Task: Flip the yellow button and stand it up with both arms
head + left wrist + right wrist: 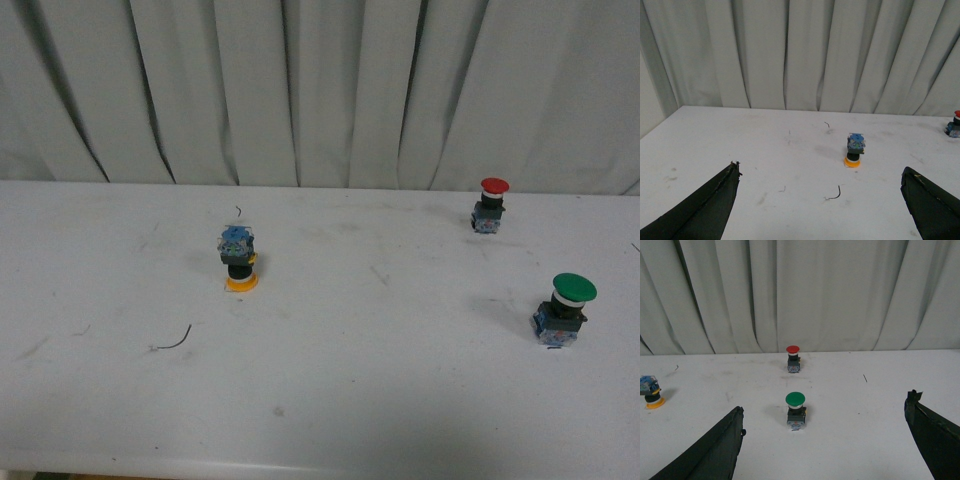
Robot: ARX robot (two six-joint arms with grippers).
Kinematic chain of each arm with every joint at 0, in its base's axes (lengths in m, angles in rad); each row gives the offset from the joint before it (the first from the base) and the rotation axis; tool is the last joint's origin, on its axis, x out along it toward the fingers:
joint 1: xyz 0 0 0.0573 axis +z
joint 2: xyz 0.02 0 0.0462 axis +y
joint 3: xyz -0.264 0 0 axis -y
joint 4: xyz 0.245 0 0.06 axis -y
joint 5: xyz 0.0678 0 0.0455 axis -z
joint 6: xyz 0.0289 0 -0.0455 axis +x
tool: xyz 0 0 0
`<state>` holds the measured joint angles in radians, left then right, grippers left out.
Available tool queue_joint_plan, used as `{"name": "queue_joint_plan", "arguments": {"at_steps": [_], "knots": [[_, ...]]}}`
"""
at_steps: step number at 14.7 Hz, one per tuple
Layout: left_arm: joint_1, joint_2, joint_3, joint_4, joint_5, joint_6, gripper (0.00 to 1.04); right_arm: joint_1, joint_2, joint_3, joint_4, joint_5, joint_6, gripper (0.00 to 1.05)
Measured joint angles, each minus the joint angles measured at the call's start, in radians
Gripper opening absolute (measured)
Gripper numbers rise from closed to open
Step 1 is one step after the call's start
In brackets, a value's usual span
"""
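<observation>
The yellow button [239,260] stands upside down on the white table, its yellow-orange cap on the surface and the blue contact block on top. The left wrist view shows the yellow button [854,149] well ahead of my left gripper [821,172], which is open and empty, its two black fingers [710,202] far apart. In the right wrist view the yellow button [650,392] shows at the picture's edge. My right gripper [825,412] is open too, with nothing between its fingers. Neither arm shows in the front view.
A red-capped button [490,205] stands upright at the back right, and a green-capped button [563,310] stands upright nearer on the right. A small curved black wire [176,340] lies on the table [350,400] left of centre. Grey curtains [320,90] hang behind.
</observation>
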<state>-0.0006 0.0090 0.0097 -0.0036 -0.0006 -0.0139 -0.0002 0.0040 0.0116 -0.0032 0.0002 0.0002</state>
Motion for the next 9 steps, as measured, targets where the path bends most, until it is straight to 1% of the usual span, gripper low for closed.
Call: {"name": "queue_joint_plan", "arguments": {"at_steps": [9], "knots": [[0.000, 0.000, 0.000, 0.000, 0.000, 0.000, 0.98, 0.000, 0.000, 0.000, 0.000, 0.000, 0.000, 0.98]]}}
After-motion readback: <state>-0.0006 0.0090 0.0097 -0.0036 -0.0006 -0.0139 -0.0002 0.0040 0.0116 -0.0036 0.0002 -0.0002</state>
